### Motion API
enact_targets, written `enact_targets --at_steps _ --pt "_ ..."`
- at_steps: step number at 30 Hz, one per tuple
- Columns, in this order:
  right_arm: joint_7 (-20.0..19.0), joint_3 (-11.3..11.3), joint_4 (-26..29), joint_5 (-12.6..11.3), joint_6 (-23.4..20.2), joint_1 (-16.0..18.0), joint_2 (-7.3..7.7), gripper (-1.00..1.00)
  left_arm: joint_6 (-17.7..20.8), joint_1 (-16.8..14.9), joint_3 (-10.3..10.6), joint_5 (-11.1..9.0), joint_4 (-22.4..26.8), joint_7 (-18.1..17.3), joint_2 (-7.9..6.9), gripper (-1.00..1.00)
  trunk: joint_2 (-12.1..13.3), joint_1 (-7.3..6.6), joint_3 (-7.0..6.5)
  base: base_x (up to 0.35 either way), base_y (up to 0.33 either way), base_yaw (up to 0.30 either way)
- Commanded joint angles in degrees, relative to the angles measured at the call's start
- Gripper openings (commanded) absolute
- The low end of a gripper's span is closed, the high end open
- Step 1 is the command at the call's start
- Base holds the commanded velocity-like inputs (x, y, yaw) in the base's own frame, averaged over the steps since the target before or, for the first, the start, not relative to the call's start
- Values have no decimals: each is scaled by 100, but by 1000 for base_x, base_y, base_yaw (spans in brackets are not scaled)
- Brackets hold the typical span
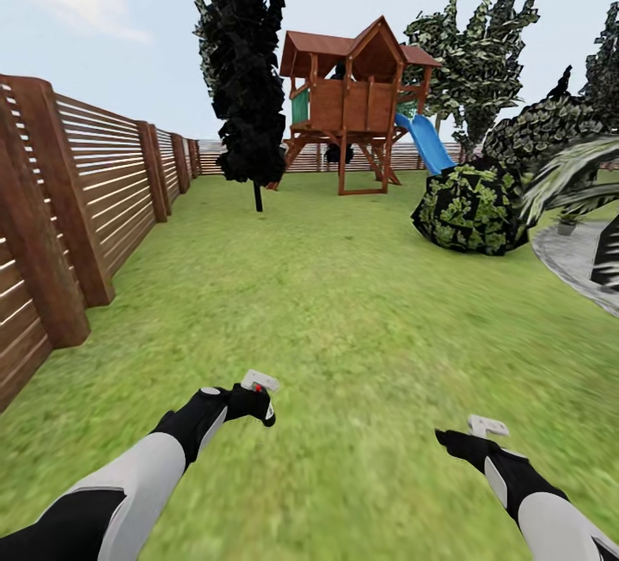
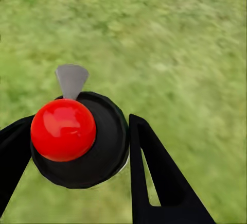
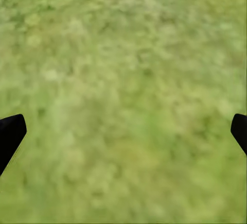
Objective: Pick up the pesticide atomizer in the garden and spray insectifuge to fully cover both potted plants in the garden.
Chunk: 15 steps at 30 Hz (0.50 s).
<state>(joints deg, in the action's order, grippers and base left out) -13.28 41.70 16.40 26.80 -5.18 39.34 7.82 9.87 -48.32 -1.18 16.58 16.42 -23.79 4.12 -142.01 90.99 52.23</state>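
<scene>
Both arms reach forward; left gripper (image 2: 77, 147) fingers closed, right gripper (image 3: 123, 131) fingers spread.

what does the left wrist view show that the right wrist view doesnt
Left wrist view: the pesticide atomizer clamped between the left gripper fingers, its dark nozzle head with the red dot facing the camera. Right wrist view: the right gripper with its fingertips wide apart and nothing between them. Both: blurred green lawn below.

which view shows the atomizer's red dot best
The left wrist view: the atomizer sits close up between the left gripper fingers, red dot facing the camera. The head view gives just a tiny red speck at that gripper; the right wrist view faces grass.
</scene>
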Motion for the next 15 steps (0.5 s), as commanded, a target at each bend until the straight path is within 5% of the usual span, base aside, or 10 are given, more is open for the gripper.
enact_targets --at_steps 1,15 --pt "-39 49 12 44 -27 4 -4 100 41 0 -14 12 16 -20 1 -100 -2 2 6 336 0 -9" --pt "-35 47 12 45 -27 4 -9 100 41 1 -14 12 14 -20 1 -100 -2 2 6 336 0 -1"
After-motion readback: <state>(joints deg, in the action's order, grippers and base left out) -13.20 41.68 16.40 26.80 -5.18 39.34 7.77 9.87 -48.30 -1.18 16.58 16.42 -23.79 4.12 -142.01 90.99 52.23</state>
